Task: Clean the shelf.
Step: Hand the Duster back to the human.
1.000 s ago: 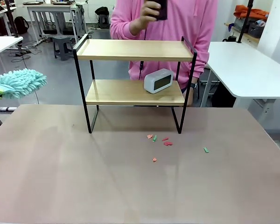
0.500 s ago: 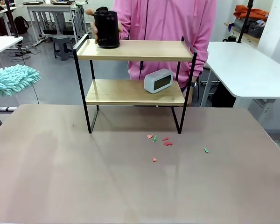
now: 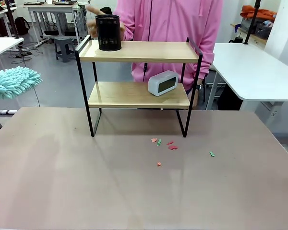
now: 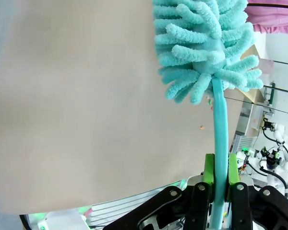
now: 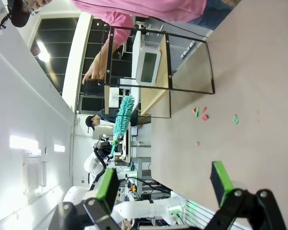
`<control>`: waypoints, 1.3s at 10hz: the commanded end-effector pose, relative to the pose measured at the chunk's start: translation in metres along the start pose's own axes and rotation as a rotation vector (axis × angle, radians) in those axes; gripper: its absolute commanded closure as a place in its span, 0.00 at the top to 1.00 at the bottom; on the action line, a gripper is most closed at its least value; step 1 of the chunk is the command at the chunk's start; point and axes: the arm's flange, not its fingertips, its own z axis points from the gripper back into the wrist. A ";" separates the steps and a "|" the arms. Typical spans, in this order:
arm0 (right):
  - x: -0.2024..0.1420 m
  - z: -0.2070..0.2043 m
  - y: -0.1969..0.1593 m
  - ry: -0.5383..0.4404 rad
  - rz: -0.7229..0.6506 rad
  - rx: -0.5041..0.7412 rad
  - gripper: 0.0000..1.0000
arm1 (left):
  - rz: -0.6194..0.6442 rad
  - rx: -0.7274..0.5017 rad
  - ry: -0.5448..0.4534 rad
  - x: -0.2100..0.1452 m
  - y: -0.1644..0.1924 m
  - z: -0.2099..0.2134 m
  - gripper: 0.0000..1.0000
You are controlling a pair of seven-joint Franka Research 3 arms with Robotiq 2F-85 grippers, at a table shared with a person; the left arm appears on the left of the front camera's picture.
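The shelf [image 3: 139, 51] stands at the desk's [image 3: 62, 182] far middle; a clock [image 3: 162, 83] sits on its lower board, a black cup [image 3: 108, 32] on the top board's left end, a person's hand [image 3: 91, 9] behind it; the left tool [image 4: 221, 168] is clamped on a duster [image 4: 201, 43]; the right tool [image 5: 164, 184] gapes wide apart.

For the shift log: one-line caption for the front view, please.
Person's hand holds a black cup on the top board of the shelf, clock below, teal duster at left.
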 end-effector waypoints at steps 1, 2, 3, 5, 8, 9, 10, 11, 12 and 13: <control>0.001 -0.002 0.001 -0.015 0.024 0.024 1.00 | 0.000 0.000 0.000 0.000 0.000 0.000 0.12; 0.000 0.000 0.000 0.000 0.000 0.000 1.00 | -0.089 -0.120 0.020 -0.001 -0.027 -0.002 0.12; 0.004 -0.003 0.018 -0.006 0.041 -0.016 1.00 | -0.210 -0.168 -0.040 -0.009 -0.053 0.010 0.12; 0.015 0.007 0.064 -0.063 0.156 0.043 1.00 | -0.435 -0.313 -0.152 -0.035 -0.098 0.046 0.12; 0.000 -0.018 0.108 0.033 0.273 0.100 1.00 | -0.663 -0.395 0.215 -0.083 -0.136 0.032 0.12; -0.015 -0.031 0.115 0.084 0.302 0.123 1.00 | -0.731 -0.379 0.390 -0.091 -0.144 0.019 0.12; -0.028 -0.040 0.119 0.127 0.324 0.135 1.00 | -0.785 -0.404 0.615 -0.097 -0.154 0.001 0.12; -0.031 -0.046 0.117 0.132 0.345 0.113 1.00 | -0.864 -0.394 0.796 -0.101 -0.163 -0.018 0.12; -0.026 -0.049 0.107 0.134 0.304 0.084 1.00 | -0.949 -0.420 0.962 -0.107 -0.169 -0.036 0.12; -0.020 -0.053 0.096 0.148 0.262 0.079 1.00 | -0.999 -0.407 1.121 -0.113 -0.171 -0.056 0.12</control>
